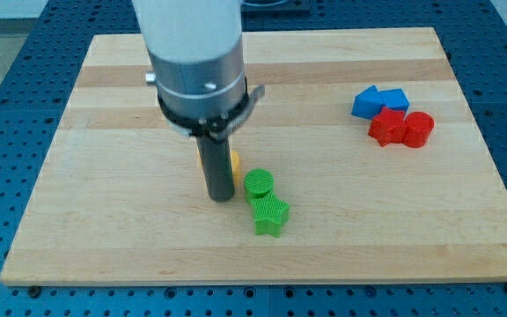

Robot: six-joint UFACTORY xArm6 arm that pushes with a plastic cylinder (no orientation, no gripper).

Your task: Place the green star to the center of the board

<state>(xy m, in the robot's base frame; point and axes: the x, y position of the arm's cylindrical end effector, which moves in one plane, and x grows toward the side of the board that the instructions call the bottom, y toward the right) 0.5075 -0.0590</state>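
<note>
The green star (270, 215) lies on the wooden board (104, 176), below the middle and toward the view's bottom. A green cylinder (258, 183) touches it just above. My tip (220, 196) rests on the board left of the green cylinder and up-left of the star, a short gap from both. A yellow block (231, 163) is mostly hidden behind the rod; its shape cannot be made out.
At the view's upper right stands a tight cluster: two blue blocks (379, 101) above a red star-like block (385, 129) and a red cylinder (418, 129). The arm's grey body (196, 62) covers part of the board's upper middle.
</note>
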